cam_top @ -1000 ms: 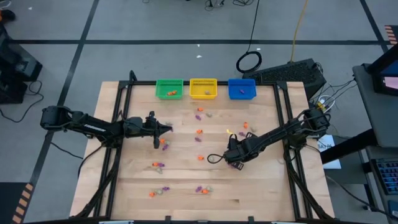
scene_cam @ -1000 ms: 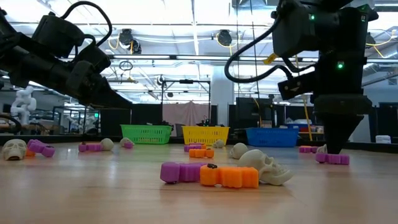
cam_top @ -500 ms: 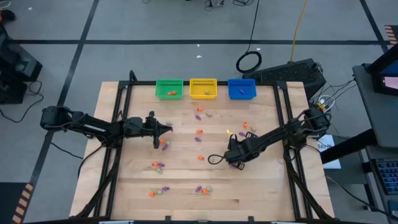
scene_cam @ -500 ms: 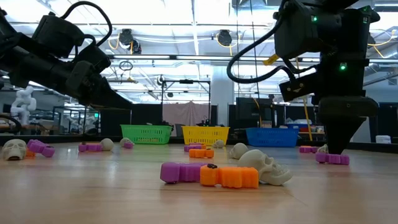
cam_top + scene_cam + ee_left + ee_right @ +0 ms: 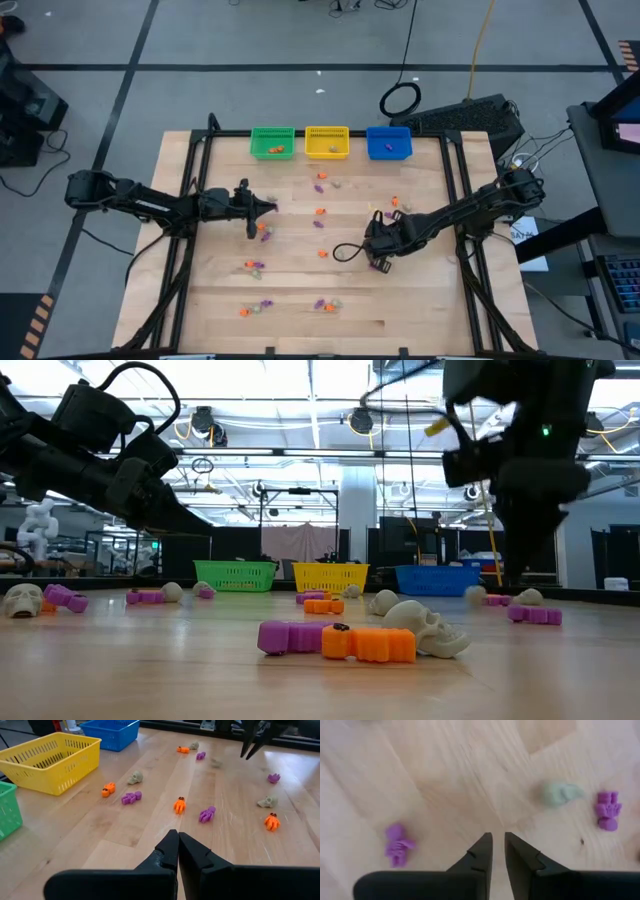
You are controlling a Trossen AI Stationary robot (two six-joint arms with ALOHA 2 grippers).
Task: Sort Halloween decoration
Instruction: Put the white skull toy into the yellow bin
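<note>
Bright, even indoor light; one wrist view soft

In the low view, ceiling lights [image 5: 215, 422] glare white behind the dark, backlit arms, while the nearest trinkets [image 5: 365, 640] on the table [image 5: 150, 670] are sharp with thin shadows beneath. In the right wrist view the purple trinkets [image 5: 397, 845] and wood beyond the right gripper [image 5: 498, 851] are blurred; the left wrist view is crisp around the yellow basket [image 5: 45, 760].
</note>
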